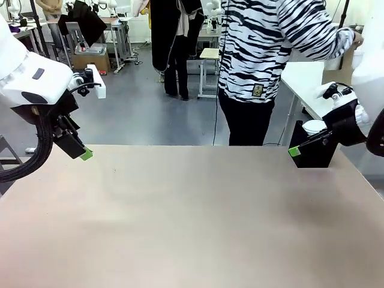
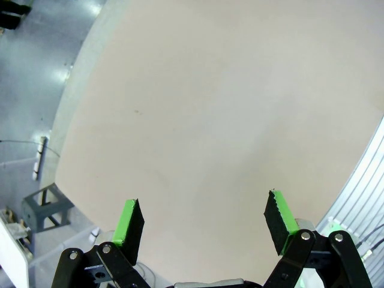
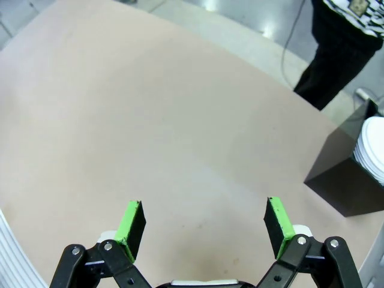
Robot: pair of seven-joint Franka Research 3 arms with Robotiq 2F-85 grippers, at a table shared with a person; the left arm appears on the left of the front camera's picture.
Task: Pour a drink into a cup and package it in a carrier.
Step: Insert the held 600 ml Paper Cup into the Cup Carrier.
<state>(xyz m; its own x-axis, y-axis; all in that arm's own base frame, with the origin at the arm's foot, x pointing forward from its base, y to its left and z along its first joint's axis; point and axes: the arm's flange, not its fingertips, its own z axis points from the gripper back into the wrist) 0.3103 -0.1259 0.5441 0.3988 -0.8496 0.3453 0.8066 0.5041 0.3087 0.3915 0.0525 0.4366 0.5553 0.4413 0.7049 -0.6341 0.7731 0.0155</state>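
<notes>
**Inspector:** Firstly, the table. The front view shows a bare beige top with the left gripper hanging over its far left corner and the right gripper over its far right corner, well apart.

**Clerk:** And the jaws?

**Inspector:** From the front only 1 green tip of each shows, so I cannot tell there. The left wrist view settles it: the left gripper has 2 fingers spread wide, nothing between them, bare table beyond. The right wrist view gives the same for the right gripper: jaws wide apart and empty.

**Clerk:** The cup and the carrier?

**Inspector:** I cannot place either. The nearest item is a black box at the far right corner. The right wrist view shows it standing on the table edge with a stack of white round-rimmed items on it, too cropped to tell what they are. The front view shows only a white rim there.

**Clerk:** Anyone present?

**Inspector:** A person in a striped top stands beyond the far edge, arm reaching toward picture right.
</notes>
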